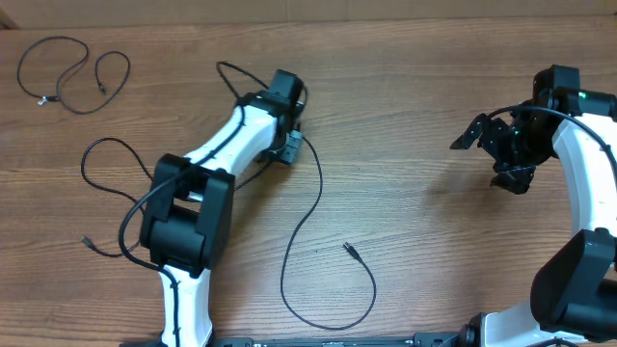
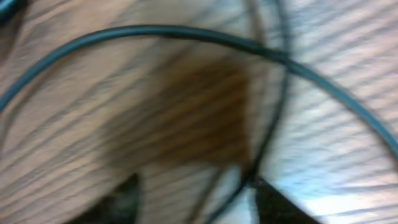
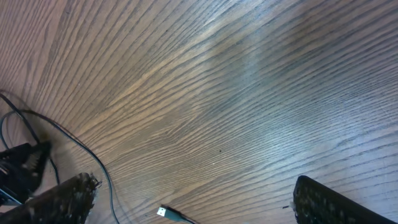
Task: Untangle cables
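Note:
A long thin black cable (image 1: 313,202) runs from under my left gripper (image 1: 292,146) down to a loop near the front edge, ending in a plug (image 1: 349,250). In the blurred left wrist view the left gripper (image 2: 196,202) sits low over the table with its fingers apart. A thin cable strand (image 2: 273,124) passes between them, close to the right finger. My right gripper (image 1: 488,157) hovers open and empty at the right. Its wrist view (image 3: 196,202) shows the silver-tipped plug (image 3: 163,212) and a cable strand (image 3: 81,149).
A second black cable (image 1: 106,141) loops at the left and passes under the left arm. A third cable (image 1: 42,100) lies in loose loops at the far left corner. The wooden table (image 1: 415,87) spans the view.

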